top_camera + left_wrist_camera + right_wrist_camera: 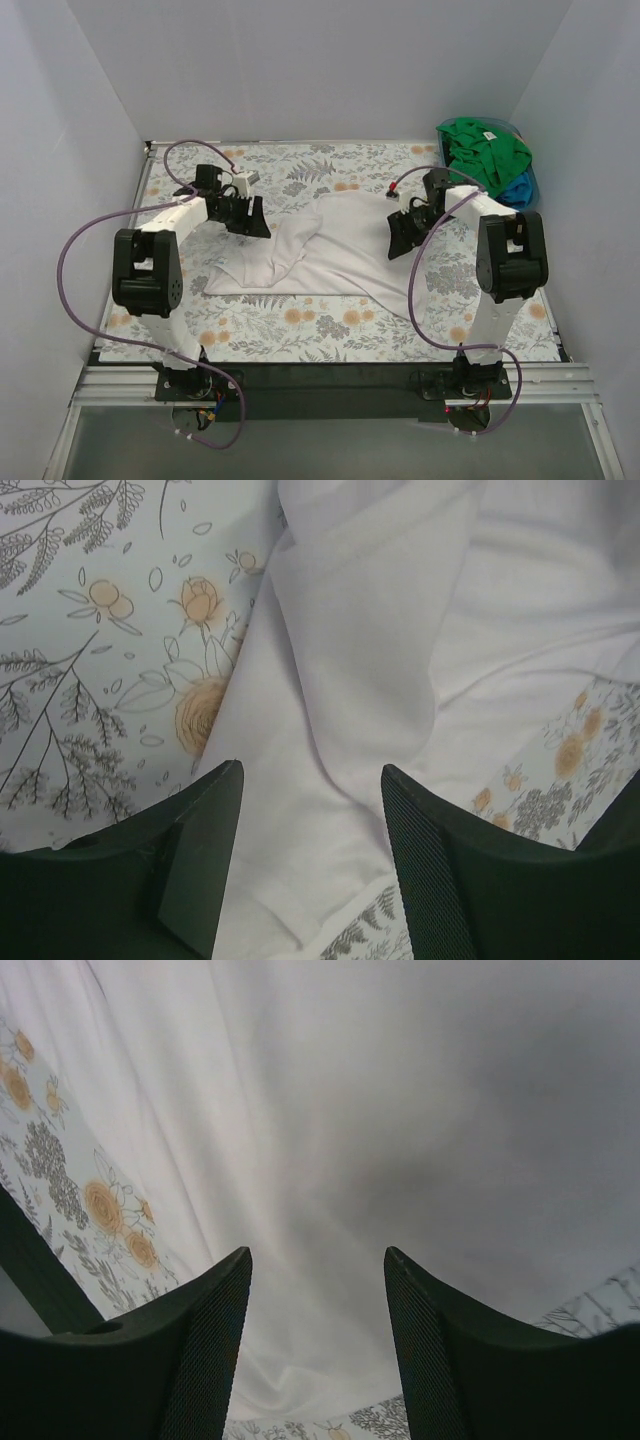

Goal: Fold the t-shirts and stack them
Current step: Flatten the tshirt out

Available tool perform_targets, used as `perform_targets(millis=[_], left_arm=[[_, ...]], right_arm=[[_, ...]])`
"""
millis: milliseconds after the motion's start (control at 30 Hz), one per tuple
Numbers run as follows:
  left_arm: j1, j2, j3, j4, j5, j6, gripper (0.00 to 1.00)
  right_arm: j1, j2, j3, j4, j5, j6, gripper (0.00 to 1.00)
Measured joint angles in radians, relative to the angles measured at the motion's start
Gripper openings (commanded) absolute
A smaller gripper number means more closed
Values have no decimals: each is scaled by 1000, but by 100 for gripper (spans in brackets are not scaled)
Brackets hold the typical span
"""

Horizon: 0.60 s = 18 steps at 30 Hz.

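A white t-shirt (320,250) lies loosely spread and wrinkled on the floral table cloth (300,325), in the middle. My left gripper (256,226) is open just above its left edge; the left wrist view shows a folded band of white fabric (360,660) between and beyond the open fingers. My right gripper (400,240) is open over the shirt's right side; the right wrist view shows smooth white fabric (330,1160) under the open fingers. A green t-shirt (484,152) lies bunched on a blue one (520,190) at the back right corner.
White walls enclose the table on three sides. Purple cables loop from both arms. The floral cloth shows bare in front of the shirt and at the back left (290,165).
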<state>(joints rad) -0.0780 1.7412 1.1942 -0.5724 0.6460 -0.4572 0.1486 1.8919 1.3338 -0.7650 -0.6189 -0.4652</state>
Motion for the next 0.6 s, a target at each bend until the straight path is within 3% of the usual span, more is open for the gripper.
perform_targets(millis=[200, 500, 600], left_arm=[[-7, 177, 101, 78, 58, -126, 59], [-66, 234, 184, 132, 95, -169, 60], [-90, 261, 197, 143, 99, -179, 56]], right_arm=[[49, 0, -101, 13, 14, 18, 62], [44, -6, -100, 32, 15, 31, 62], [40, -8, -98, 32, 15, 36, 63]])
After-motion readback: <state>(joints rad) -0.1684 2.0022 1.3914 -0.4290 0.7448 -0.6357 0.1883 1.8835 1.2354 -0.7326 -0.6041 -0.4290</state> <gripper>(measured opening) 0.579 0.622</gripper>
